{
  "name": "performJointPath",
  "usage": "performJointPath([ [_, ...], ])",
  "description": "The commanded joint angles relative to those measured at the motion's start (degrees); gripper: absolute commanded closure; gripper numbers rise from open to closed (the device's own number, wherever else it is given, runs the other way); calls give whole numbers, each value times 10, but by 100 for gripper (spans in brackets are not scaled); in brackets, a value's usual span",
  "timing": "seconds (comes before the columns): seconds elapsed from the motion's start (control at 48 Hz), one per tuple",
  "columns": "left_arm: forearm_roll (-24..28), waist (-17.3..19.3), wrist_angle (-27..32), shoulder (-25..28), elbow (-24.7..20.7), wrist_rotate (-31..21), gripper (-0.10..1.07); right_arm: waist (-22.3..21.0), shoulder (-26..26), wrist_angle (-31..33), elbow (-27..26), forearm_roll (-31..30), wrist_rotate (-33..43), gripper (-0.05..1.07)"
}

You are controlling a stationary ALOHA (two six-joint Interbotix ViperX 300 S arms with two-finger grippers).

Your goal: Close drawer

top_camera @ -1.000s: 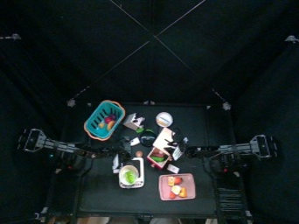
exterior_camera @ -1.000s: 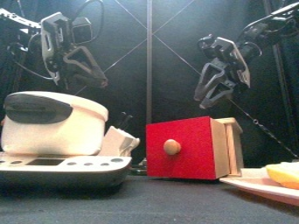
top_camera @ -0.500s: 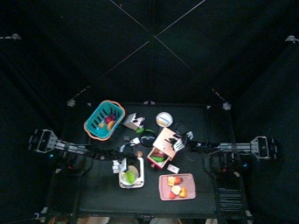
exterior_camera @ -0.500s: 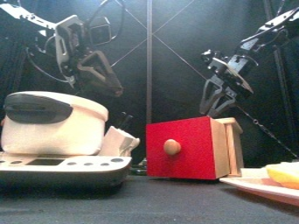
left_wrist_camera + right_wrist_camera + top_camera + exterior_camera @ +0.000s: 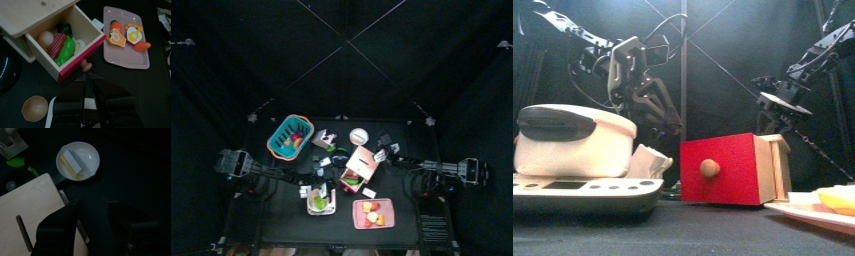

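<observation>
At the left we see a teal basket (image 5: 290,136) with an orange rim. Our left gripper (image 5: 89,94) hangs above the drawer (image 5: 55,31), jaws pressed narrow with nothing between them. The drawer sits mid-table, a pale smooth wooden box whose red-fronted compartment with a round wooden knob (image 5: 708,168) stands pulled out, showing toy food inside. Beside it lies a flat pink tray (image 5: 127,42). Our right gripper (image 5: 95,217) hovers over the box's top; its jaws are open and empty.

Black table (image 5: 285,215) carries it all: drawer (image 5: 358,165) mid-table just ahead of the left gripper (image 5: 89,95), pink tray (image 5: 373,213) beside, basket (image 5: 289,137) farther off.
</observation>
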Motion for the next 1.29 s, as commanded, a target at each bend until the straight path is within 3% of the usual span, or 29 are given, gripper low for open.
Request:
performJointPath([
  [0.0,-13,6,-1,4,-18,2,41,0,-10,-4,-3,-4,1,25],
  [0.854,-22,28,25,60,-64,0,41,-3,39,-25,6,-2,2,25],
  [1.271,-20,38,25,71,-98,2,41,1,39,-28,11,-1,1,25],
])
